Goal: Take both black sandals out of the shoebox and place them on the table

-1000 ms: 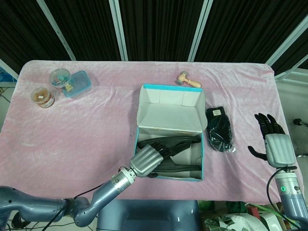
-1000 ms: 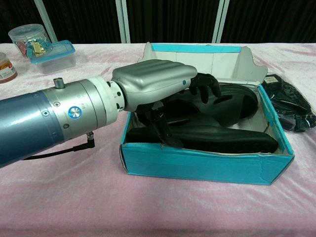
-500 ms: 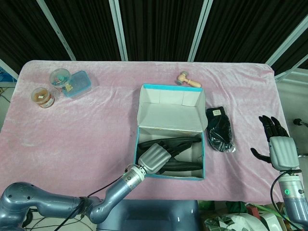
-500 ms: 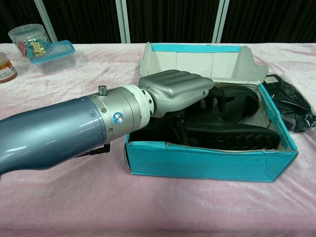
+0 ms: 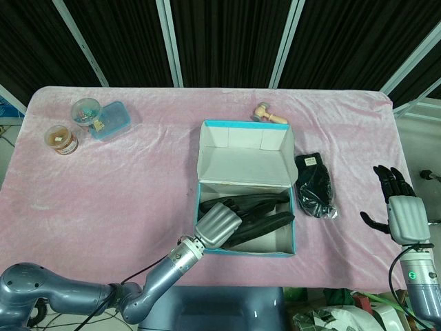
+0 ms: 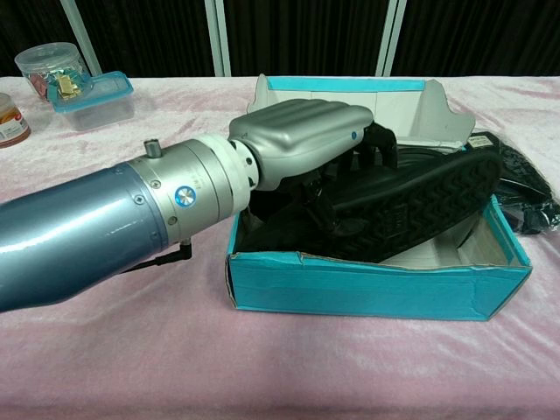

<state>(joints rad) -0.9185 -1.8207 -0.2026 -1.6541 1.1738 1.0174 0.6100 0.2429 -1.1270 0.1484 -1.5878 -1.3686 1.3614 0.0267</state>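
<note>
Chest view: left hand (image 6: 302,140) fingers are clamping one sandal (image 6: 411,206), now tilting sole-out, rising from the shoebox (image 6: 376,284); the other is lying beneath. Right hand (image 5: 403,210) is hanging spread, empty.

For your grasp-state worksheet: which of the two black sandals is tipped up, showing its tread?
The sandal gripped by the left hand; the other sandal lies lower in the shoebox.

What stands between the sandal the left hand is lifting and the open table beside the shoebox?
Only the shoebox wall: the left hand holds the sandal tilted, one end above the rim, the other end still inside. Nothing else visible blocks it.
</note>
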